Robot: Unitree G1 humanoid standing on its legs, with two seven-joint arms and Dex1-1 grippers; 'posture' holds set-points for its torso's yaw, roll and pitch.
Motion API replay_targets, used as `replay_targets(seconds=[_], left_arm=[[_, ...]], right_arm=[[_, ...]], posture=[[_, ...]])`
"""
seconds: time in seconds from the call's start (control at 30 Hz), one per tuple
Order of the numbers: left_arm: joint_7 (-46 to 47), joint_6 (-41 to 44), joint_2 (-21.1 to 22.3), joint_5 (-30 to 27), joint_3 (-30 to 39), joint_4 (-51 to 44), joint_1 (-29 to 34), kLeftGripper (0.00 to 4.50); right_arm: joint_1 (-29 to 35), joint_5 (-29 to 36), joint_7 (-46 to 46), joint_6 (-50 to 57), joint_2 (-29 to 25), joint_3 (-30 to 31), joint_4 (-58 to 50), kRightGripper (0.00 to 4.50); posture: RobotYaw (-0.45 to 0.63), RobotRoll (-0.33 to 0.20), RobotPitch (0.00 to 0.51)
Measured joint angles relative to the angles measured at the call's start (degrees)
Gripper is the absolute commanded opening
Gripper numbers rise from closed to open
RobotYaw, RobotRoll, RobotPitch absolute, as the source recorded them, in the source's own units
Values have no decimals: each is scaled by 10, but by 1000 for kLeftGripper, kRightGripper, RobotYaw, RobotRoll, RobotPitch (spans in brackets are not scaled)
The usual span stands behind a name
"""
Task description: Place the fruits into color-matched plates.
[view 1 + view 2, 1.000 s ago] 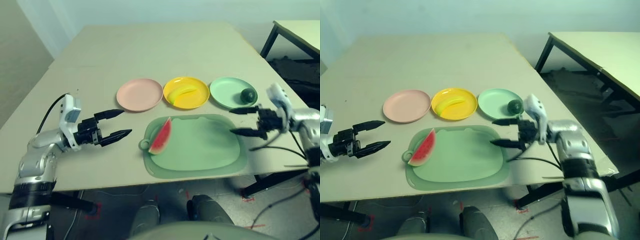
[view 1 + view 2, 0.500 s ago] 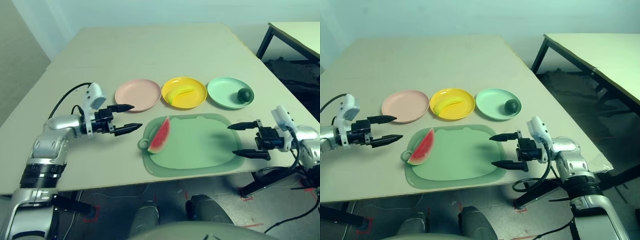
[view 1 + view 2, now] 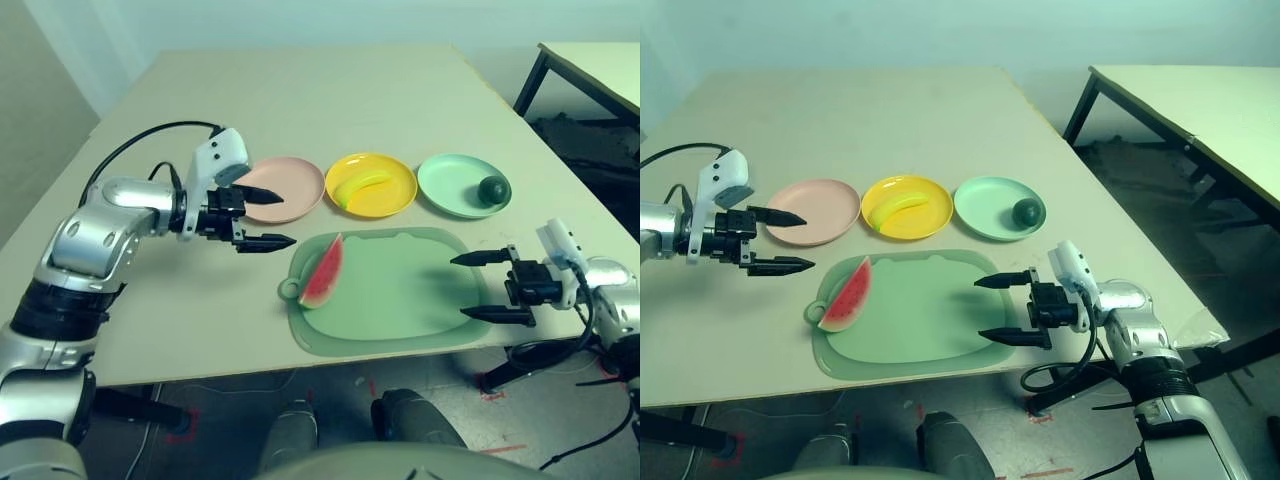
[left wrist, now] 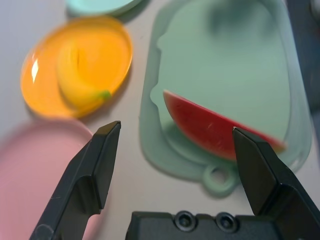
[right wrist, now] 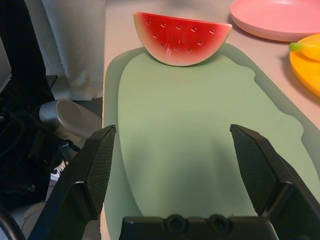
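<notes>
The left hand (image 3: 262,216), fingers apart and empty, has swung in from the surface's left edge toward the watermelon wedge (image 3: 322,273), still on the mat (image 3: 400,290) beside the pink plate (image 3: 283,188); pickup looks imminent. The right hand (image 3: 478,287) waits spread.

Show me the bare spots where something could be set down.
Free: the pink plate, the mat right of the watermelon, and the table beyond the plates. Crowded: the yellow plate holds the banana, the green plate the avocado.
</notes>
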Motion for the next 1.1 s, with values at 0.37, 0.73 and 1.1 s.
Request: replay_targets(seconds=[0.37,0.73,1.1], left_arm=[[-70,-447,10,-47,-239,105,-105,4500],[-70,-621,33,-49,-480,231,-243,4500],[-70,-692,-26,-33,-510,321,-262,4500]], right_arm=[[37,-15,-4,1,19,-26,-24,4469],[69,-36,-38,8,39,-44,-75,4469],[73,-41,-42,26,39,-48,-89,4469]], posture=[[-277,0,0],[-315,0,0],[-309,0,0]])
